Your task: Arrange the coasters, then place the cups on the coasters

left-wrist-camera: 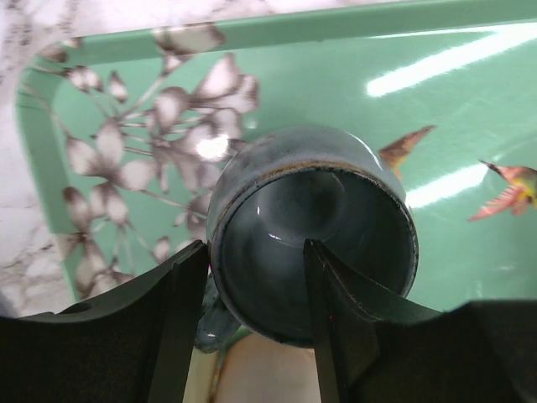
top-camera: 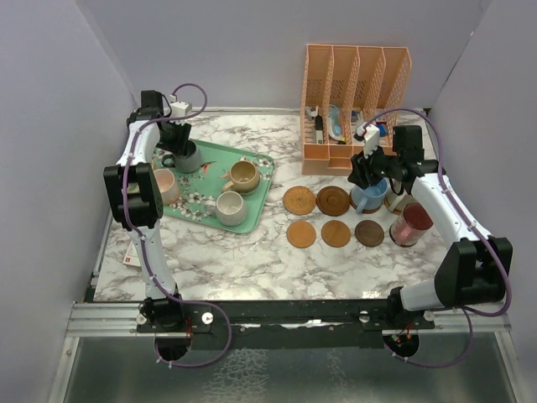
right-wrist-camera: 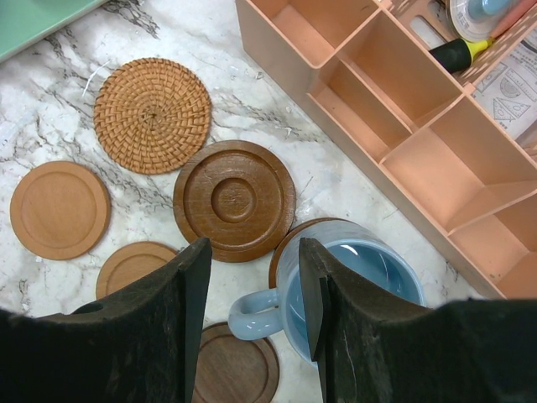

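My left gripper [left-wrist-camera: 254, 252] is open over the grey-teal cup [left-wrist-camera: 310, 235] on the tray. Its left finger is outside the rim and its right finger is inside, clear of the wall. My right gripper [right-wrist-camera: 254, 252] is open above the light blue cup [right-wrist-camera: 361, 269], which sits on a dark coaster [right-wrist-camera: 285, 239]. One finger is above its outer wall and the other is just clear of the handle. Loose coasters lie to the left: a woven coaster [right-wrist-camera: 153, 115], a ringed brown coaster [right-wrist-camera: 235, 200] and three plain ones. The maroon cup [top-camera: 411, 224] stands at the right.
The mint-green tray [top-camera: 210, 172] also holds a pink cup [top-camera: 165, 185], a tan cup [top-camera: 243, 175] and a cream cup [top-camera: 231, 208]. A peach desk organizer [top-camera: 357, 101] stands right behind the blue cup. Walls enclose the marble table on three sides.
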You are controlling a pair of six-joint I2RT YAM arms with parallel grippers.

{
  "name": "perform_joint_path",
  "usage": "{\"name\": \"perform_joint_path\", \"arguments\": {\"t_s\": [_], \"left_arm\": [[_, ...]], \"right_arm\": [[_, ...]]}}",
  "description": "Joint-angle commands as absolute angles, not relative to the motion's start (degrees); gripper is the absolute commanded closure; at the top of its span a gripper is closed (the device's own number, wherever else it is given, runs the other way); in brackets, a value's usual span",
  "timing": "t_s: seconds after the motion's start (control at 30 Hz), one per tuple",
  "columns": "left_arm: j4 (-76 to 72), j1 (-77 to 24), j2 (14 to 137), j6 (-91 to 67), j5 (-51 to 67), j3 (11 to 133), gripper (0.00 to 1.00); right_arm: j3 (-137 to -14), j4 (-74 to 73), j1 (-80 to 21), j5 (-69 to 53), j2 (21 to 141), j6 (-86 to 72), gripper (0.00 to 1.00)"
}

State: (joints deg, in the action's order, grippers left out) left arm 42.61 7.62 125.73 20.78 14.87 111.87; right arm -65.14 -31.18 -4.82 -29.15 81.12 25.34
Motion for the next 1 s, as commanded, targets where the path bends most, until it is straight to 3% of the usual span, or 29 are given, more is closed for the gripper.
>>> {"name": "perform_joint_path", "arguments": {"t_s": [0.0,0.57,0.97], "left_arm": [[46.54,4.62,120.64,18.02,19.35,109.12,0.48],[50.05,2.48,126.99,31.48,12.33,117.19,0.4],[51.96,1.31,128.99,34.62,12.88,120.05,0.58]], "right_arm": [[-65.04,-30.15,-5.1,-27.87,82.08,26.02,0.53],[-64.82,-30.06,-5.1,-27.14,82.92,26.29,0.53],[-64.64,-30.06,-5.07,-26.46,83.33,26.35,0.53]]}}
